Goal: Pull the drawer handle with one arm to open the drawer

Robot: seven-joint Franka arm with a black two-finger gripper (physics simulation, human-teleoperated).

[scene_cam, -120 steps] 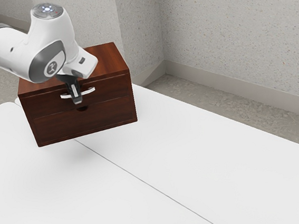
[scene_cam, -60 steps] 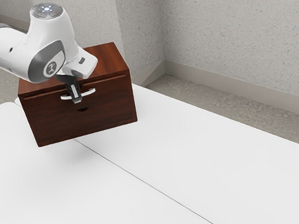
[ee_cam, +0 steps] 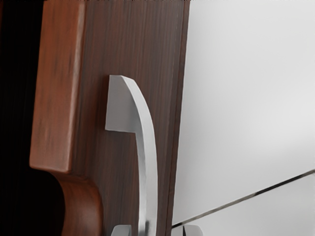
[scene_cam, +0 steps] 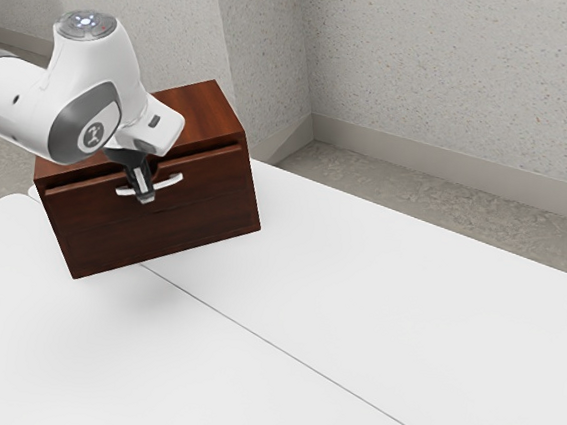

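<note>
Drawer handle, between the claw's parted fingers, drawer ajar

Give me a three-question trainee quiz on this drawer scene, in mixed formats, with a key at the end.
1. True or false: the gripper is at the drawer handle.
2. The drawer handle is: A) a round knob; B) a curved silver bar; C) a rope loop.
3. Fill in: the table near the wooden cabinet is ____ in colour.
Key: 1 true; 2 B; 3 white.
</note>
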